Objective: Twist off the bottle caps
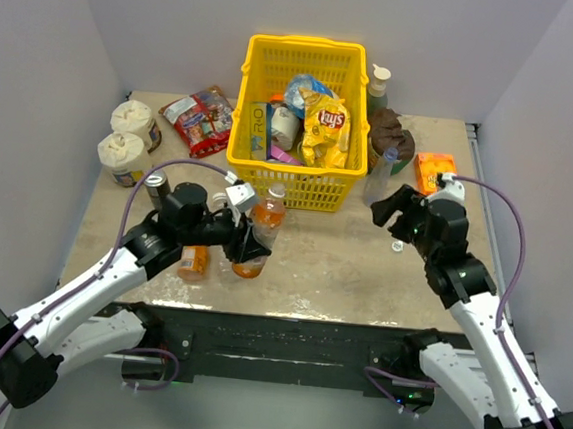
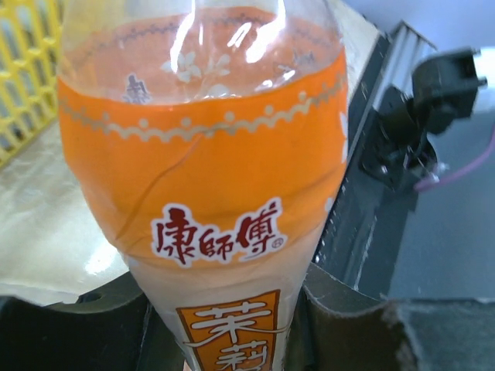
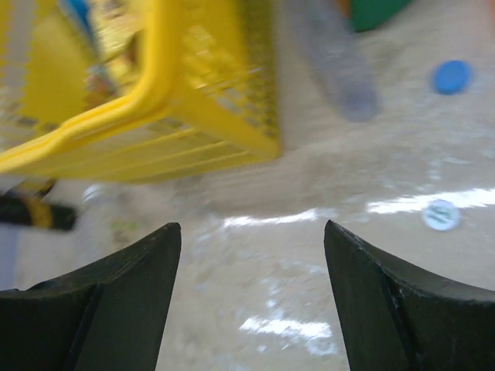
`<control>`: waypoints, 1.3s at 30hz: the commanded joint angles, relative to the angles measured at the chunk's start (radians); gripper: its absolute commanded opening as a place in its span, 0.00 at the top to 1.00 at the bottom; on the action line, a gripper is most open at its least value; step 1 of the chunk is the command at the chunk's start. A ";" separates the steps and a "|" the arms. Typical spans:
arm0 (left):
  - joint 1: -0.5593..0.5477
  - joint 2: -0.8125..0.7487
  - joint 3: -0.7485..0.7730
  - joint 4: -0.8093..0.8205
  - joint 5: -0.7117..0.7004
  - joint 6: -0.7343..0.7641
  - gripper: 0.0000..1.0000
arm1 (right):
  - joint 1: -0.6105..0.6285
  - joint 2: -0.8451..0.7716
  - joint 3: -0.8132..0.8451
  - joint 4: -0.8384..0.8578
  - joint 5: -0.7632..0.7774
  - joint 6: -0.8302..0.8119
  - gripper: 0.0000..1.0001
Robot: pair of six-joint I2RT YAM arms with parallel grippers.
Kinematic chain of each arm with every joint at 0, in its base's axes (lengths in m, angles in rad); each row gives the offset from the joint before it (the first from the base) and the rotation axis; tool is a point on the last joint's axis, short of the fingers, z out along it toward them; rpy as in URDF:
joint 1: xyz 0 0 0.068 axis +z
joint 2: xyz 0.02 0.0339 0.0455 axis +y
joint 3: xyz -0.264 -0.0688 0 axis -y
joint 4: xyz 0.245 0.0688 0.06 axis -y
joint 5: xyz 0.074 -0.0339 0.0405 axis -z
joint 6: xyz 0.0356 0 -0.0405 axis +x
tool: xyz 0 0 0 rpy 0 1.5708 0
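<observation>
One orange-label bottle (image 2: pixel 201 154) clamped in left claw (image 1: pixel 252 240) near yellow basket (image 1: pixel 303 50); right claw (image 3: pixel 251 294) wide, empty.

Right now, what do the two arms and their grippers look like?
The left arm and right arm have white links with black joints and bases. A thin purple cable runs along each. The left gripper and right gripper are black, with broad curved fingers.

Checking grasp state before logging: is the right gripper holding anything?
No, the right wrist view shows the right gripper open, with only bare table in the gap between its fingers.
</observation>
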 commanded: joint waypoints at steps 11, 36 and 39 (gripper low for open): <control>0.003 0.080 0.010 0.013 0.281 0.077 0.71 | 0.396 0.347 0.501 0.084 -0.542 -0.119 0.20; 0.003 -0.006 -0.036 0.059 0.195 0.022 0.65 | 0.523 0.441 0.545 0.072 -0.370 -0.180 0.99; 0.003 -0.014 -0.037 0.060 0.168 0.019 0.48 | 0.522 0.422 0.540 0.060 -0.316 -0.180 1.00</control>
